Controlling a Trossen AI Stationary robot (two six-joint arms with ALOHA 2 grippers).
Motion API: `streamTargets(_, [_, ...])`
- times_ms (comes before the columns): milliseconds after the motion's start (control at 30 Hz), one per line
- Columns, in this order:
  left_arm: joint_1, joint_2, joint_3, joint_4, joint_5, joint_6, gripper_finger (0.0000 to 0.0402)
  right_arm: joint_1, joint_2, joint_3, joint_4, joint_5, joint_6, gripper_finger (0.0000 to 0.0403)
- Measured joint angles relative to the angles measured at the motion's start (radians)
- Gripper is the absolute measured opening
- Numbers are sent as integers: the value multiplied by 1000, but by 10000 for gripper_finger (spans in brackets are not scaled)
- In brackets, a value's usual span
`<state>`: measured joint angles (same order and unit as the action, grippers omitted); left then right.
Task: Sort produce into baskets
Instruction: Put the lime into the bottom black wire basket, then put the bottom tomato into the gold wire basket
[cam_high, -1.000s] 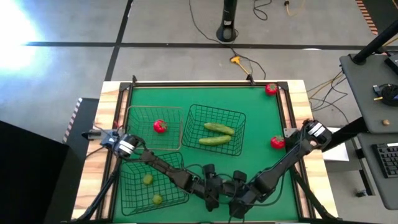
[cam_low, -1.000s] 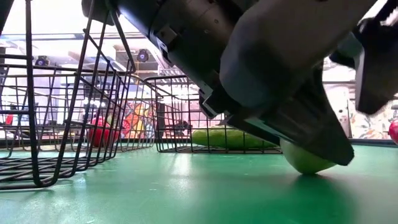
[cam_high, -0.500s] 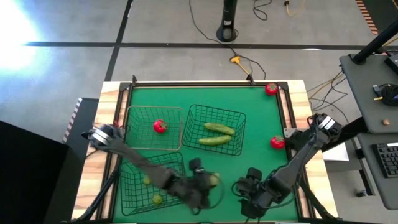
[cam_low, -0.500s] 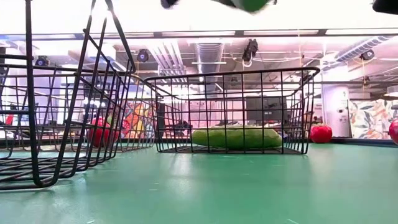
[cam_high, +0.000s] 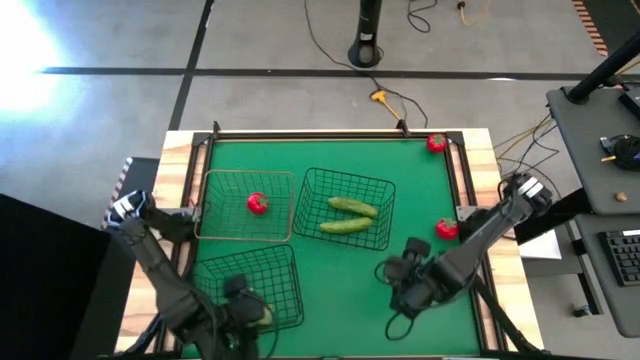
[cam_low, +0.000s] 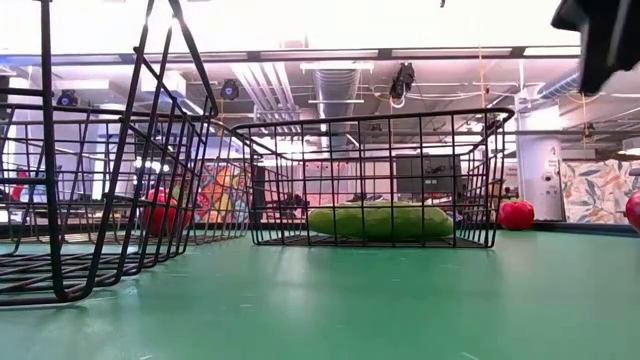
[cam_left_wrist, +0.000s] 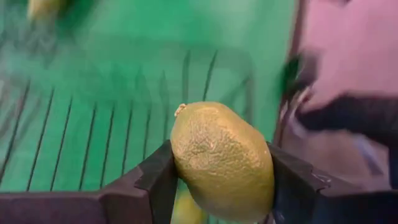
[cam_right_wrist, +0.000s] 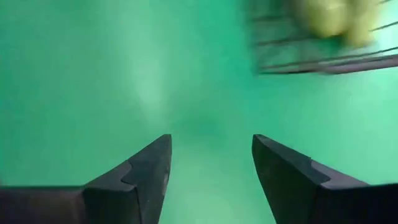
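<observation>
We see the left gripper's (cam_left_wrist: 221, 186) two dark fingers (cam_left_wrist: 158, 177) clamped on either side of a small round yellow-green fruit with a pebbled skin (cam_left_wrist: 222, 160), which sits squarely between them. In the high view that left gripper (cam_high: 245, 312) hangs over the near-left dark wire-mesh basket (cam_high: 215, 265), at its near right corner, with the fruit (cam_high: 262, 316) showing as a pale spot at the gripper's tip; the basket's wire floor shows beneath the fruit in the left wrist view. We cannot tell what else lies in this basket, since the arm covers much of it. The right gripper (cam_right_wrist: 211, 168) holds its fingers (cam_right_wrist: 146, 171) spread apart with nothing between them, only the green table mat (cam_right_wrist: 112, 74) below. In the high view the right gripper (cam_high: 403, 283) hovers over bare mat right of the baskets, toward the near edge. Farther back, the rectangular basket of paler brownish wire (cam_high: 212, 190) holds one small red round tomato-like fruit (cam_high: 257, 203), and just beside it on the right the middle dark wire basket (cam_high: 385, 190) holds two long green cucumbers (cam_high: 350, 215) lying side by side. A second red fruit (cam_high: 445, 229) rests on the mat near the right edge, and a third (cam_high: 436, 143) sits at the far right corner of the green table (cam_high: 300, 155).
</observation>
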<state>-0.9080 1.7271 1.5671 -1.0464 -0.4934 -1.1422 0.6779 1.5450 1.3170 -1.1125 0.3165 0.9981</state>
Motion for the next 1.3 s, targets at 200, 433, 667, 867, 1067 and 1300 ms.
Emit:
streamTargets(200, [28,54,-123,-48,146,-130,179,-84,-101,-1,-226,257,40,199])
streamTargets(433, [105,61,-297,115,229,-142,182,-246,-178,-20,-461,170,-41,174])
streamTargets(667, [112,64,-350,82,220,-151,193,-409,-219,-163,-454,-130,-296,177])
streamTargets(867, [80,64,-370,-23,251,-183,233,-453,-245,-338,-457,-190,-305,226])
streamTargets(1067, [44,54,-354,-183,304,-206,261,-452,-299,-448,-446,-196,-273,284])
streamTargets(1300, [-26,12,-337,-338,362,-326,270,-480,-339,-506,-303,-221,-329,328])
